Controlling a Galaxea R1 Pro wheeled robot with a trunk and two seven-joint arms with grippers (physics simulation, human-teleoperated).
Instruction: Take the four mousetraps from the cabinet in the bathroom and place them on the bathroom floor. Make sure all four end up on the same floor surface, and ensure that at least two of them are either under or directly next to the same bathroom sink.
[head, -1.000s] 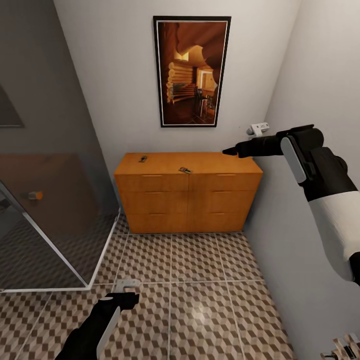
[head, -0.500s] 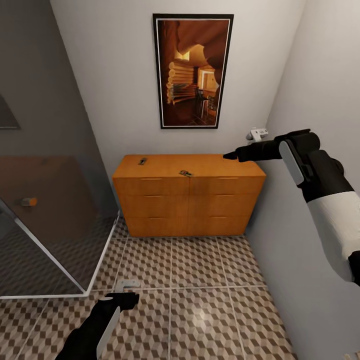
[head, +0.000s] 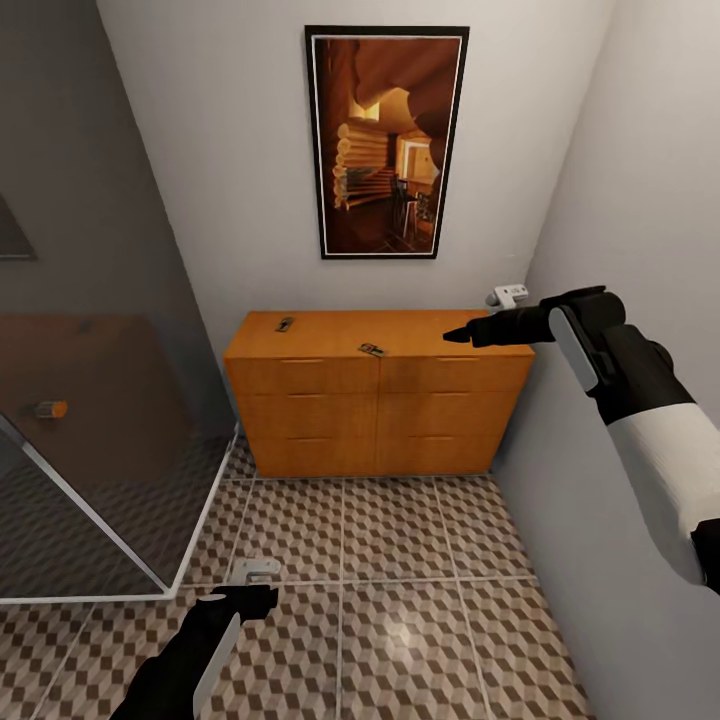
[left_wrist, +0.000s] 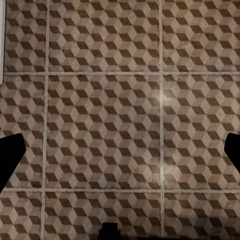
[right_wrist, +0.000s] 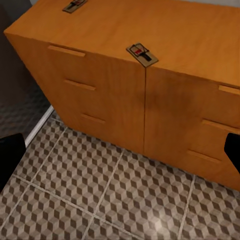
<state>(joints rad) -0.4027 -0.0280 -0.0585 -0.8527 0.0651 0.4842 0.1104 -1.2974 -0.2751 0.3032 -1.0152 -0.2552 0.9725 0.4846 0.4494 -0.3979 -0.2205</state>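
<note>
The orange-brown cabinet stands against the far wall. Two mousetraps lie on its top: one near the front edge at the middle, the other toward the back left. My right gripper hovers open and empty over the right part of the cabinet top, to the right of the nearer trap. My left gripper hangs open and empty low over the cube-patterned bathroom floor. The bathroom sink is out of view.
A glass shower enclosure with a white floor frame fills the left side. A grey wall runs close along the right, meeting the cabinet's end. A framed picture hangs above the cabinet. Open tiled floor lies in front of the drawers.
My right gripper has dropped lower, closer to the cabinet top. The view has shifted slightly with the camera. The left arm and the two traps have not moved.
</note>
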